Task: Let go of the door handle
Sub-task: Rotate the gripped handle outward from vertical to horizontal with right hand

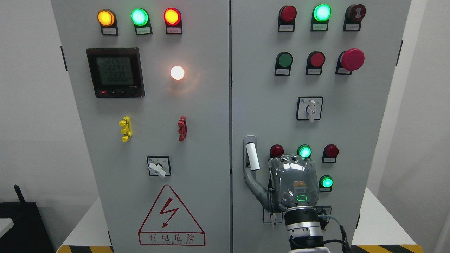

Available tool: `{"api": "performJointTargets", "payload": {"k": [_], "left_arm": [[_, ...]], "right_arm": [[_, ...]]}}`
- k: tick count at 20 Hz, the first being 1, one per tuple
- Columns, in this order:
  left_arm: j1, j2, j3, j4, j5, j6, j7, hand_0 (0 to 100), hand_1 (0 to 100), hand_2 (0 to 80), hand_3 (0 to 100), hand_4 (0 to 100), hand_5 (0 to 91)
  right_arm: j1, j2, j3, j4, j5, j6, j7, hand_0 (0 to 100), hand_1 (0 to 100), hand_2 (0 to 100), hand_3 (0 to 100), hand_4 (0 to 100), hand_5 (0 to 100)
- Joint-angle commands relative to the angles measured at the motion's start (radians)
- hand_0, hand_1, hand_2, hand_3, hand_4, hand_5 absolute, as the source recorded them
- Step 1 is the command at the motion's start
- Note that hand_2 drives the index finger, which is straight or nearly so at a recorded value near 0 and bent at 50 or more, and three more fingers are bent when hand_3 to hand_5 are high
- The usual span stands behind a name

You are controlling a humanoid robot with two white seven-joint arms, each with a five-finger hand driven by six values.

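The door handle (pixel 252 156) is a white upright lever in a grey recess at the left edge of the cabinet's right door (pixel 369 116). My right hand (pixel 293 182) rises from the bottom edge, right of the handle, with its grey back facing the camera. Its thumb (pixel 255 184) stretches out to the left and reaches the handle's lower end. The other fingers point toward the panel, foreshortened and apart from the handle. Nothing is held in the hand. Both doors look closed, with the seam (pixel 230 105) running straight. My left arm does not show.
Lit and unlit indicator lamps (pixel 304 151) and push buttons sit just around my hand. A rotary switch (pixel 309 109) is above it. The left door carries a meter (pixel 115 72), a selector (pixel 158 166) and a warning triangle (pixel 171 218).
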Motion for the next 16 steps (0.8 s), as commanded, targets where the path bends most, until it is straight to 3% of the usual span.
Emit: {"api": "performJointTargets", "payload": {"k": [1, 16], "left_arm": [[0.000, 0.000, 0.011, 0.017, 0.000, 0.001, 0.001, 12, 39, 0.0, 0, 0, 0.0], [0.000, 0.000, 0.011, 0.017, 0.000, 0.001, 0.001, 12, 39, 0.0, 0, 0, 0.0]], "right_arm": [[0.000, 0.000, -0.010, -0.004, 0.000, 0.000, 0.000, 37, 0, 97, 100, 100, 96], [0.000, 0.000, -0.024, -0.005, 0.001, -0.003, -0.002, 37, 0, 97, 100, 100, 96]]}}
